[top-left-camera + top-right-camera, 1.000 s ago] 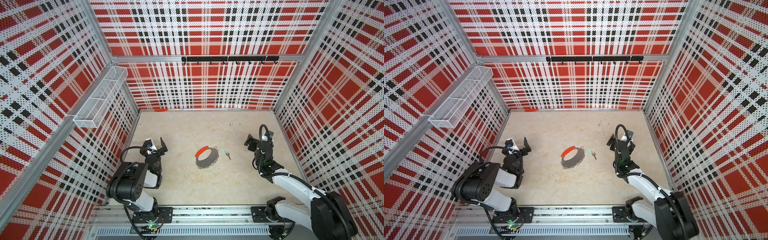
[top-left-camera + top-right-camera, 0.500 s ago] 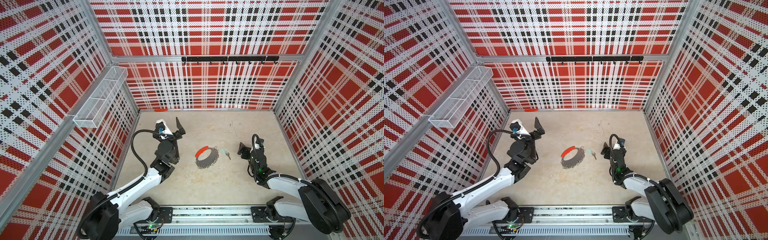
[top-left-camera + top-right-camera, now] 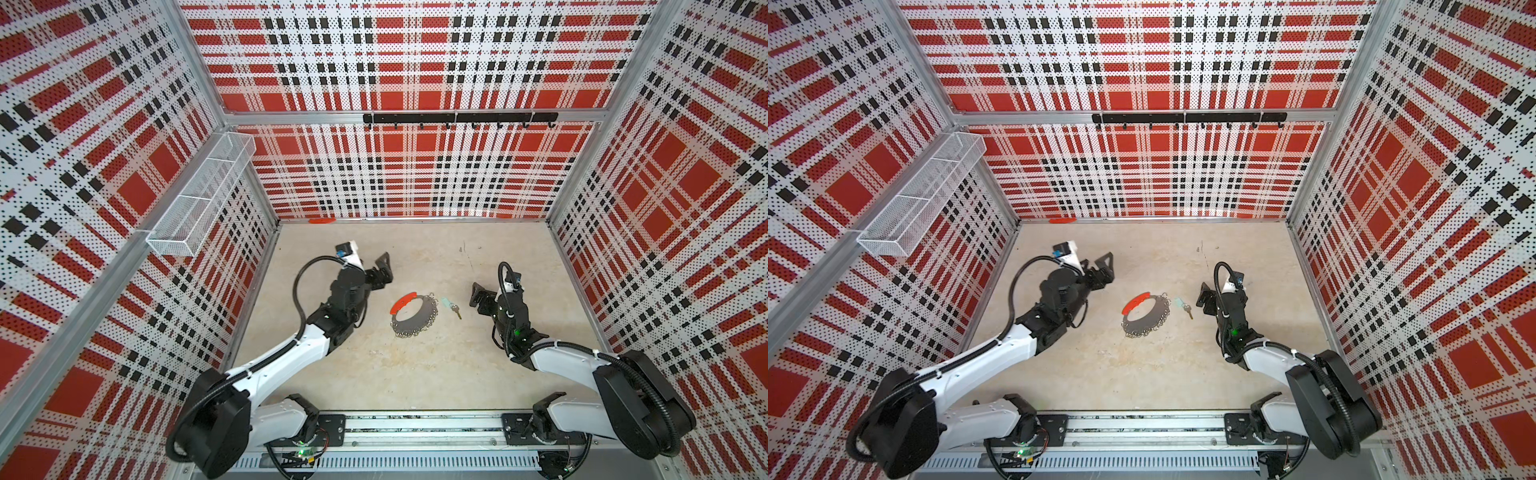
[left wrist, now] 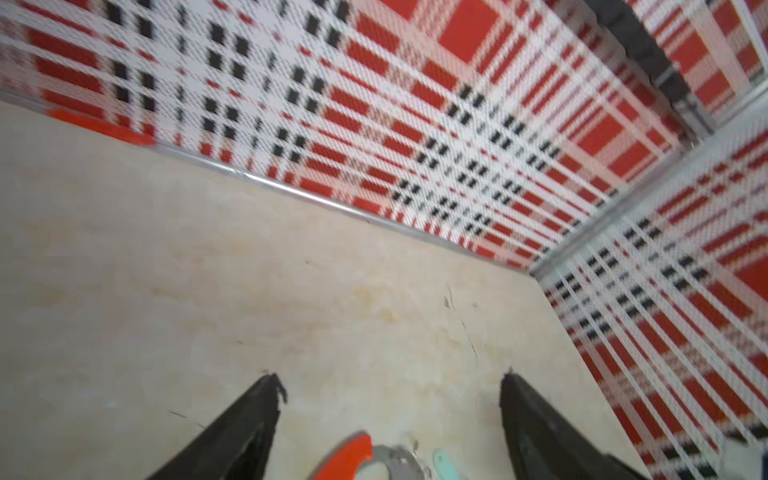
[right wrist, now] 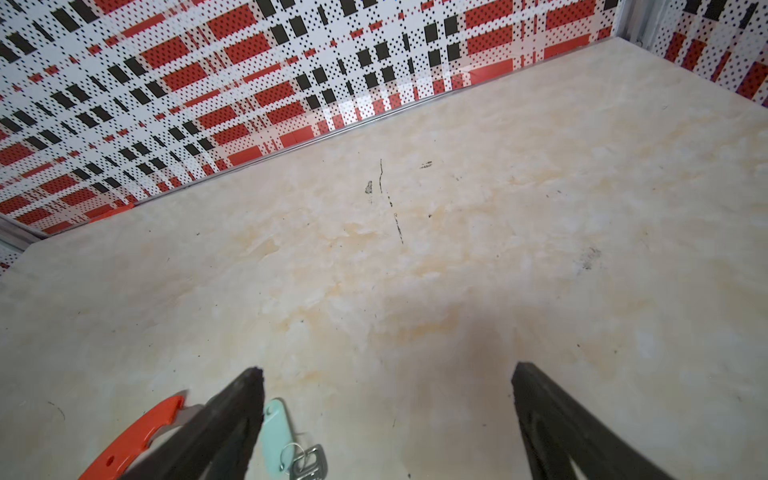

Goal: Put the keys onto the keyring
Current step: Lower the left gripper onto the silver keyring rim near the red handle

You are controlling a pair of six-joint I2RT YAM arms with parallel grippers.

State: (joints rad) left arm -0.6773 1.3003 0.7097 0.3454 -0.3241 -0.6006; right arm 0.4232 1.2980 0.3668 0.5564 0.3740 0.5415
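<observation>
**Left gripper** (image 4: 390,382): the two dark fingers (image 4: 245,428) stand wide apart with nothing between them, raised over the marble-patterned tabletop (image 3: 415,374). This wrist view is blurred.

**Right gripper** (image 5: 386,370): its fingers (image 5: 544,419) are likewise spread and empty, low over the tabletop. The keys (image 5: 276,428) appear just beside one fingertip, with the teal tag flat and the small metal key joined to its end by a thin wire loop. The finger does not touch the tag.

**Both top views**: the keys (image 3: 451,305) (image 3: 1185,305) rest on the table between the right gripper and the keyring (image 3: 409,329) (image 3: 1142,330), just beside the hoop's fringe of small wire loops. The keyring lies flat near the table's middle. Its red curved segment (image 3: 402,302) faces the left gripper, which hangs near that side.

**Surroundings**: an orange-red strip (image 3: 322,220) lies at the foot of the back wall. A white wire basket (image 3: 199,199) is on the left wall, and a black hook rail (image 3: 459,118) is on the back wall.
</observation>
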